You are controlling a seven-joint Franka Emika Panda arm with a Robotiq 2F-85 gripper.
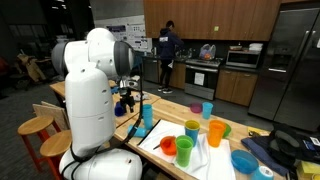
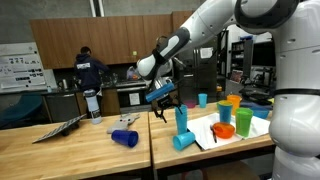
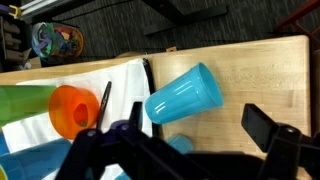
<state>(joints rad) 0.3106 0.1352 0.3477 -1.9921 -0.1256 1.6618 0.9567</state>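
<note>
My gripper (image 2: pixel 165 107) hangs open over the wooden table (image 2: pixel 90 150), holding nothing. In the wrist view a light blue cup (image 3: pixel 184 95) lies on its side on the wood, just beyond the gap between my fingers (image 3: pixel 265 128). The top of a second blue cup (image 3: pixel 178 147) shows close under the gripper. In an exterior view that upright blue cup (image 2: pixel 181 119) stands just below and to the right of the gripper, with the tipped cup (image 2: pixel 184 140) in front of it. My gripper (image 1: pixel 128 103) is in plain sight in both exterior views.
A white mat (image 3: pixel 120 80) carries an orange cup (image 3: pixel 70 110), a green cup (image 3: pixel 20 105) and a black stick (image 3: pixel 103 100). More coloured cups (image 2: pixel 243 122) stand to the right. A dark blue cup (image 2: pixel 125 138) lies on the left; a bottle (image 2: pixel 93 105) stands behind it. A person (image 2: pixel 88 72) is at the kitchen counter.
</note>
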